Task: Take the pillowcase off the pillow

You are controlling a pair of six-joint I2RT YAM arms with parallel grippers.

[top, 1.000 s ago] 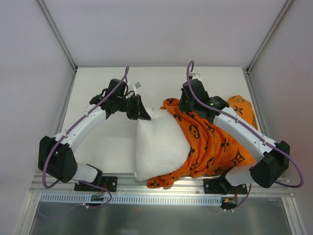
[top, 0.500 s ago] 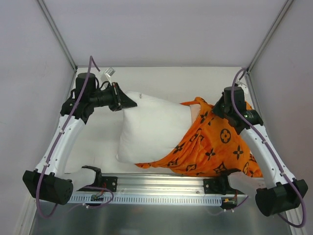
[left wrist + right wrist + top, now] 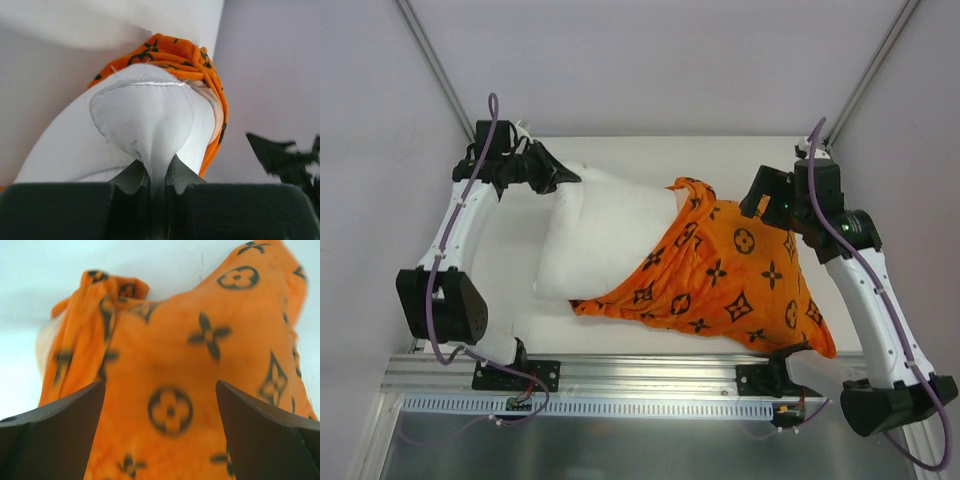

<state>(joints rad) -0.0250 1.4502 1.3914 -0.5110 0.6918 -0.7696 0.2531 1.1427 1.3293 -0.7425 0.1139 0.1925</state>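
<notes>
White surface (image 3: 650,155): pillowcase (image 3: 730,270) half off the pillow (image 3: 600,235)

Orange fabric sheathes only the right end, mid-surface. Left end effector (image 3: 156,172) pinches the bare far-left corner; right end effector (image 3: 160,390) hangs spread over the fabric, gripping nothing. Stripping looks midway: next, the right must clamp the fabric and draw it rightward

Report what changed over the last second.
The left pincer, shut on a corner of the pillow, swung out to the far left, dragging the pillow left and turning it crosswise. The right pincer swung right and the pillowcase spread that way; its jaws now stand open. The pillowcase still covers the pillow's right end.
</notes>
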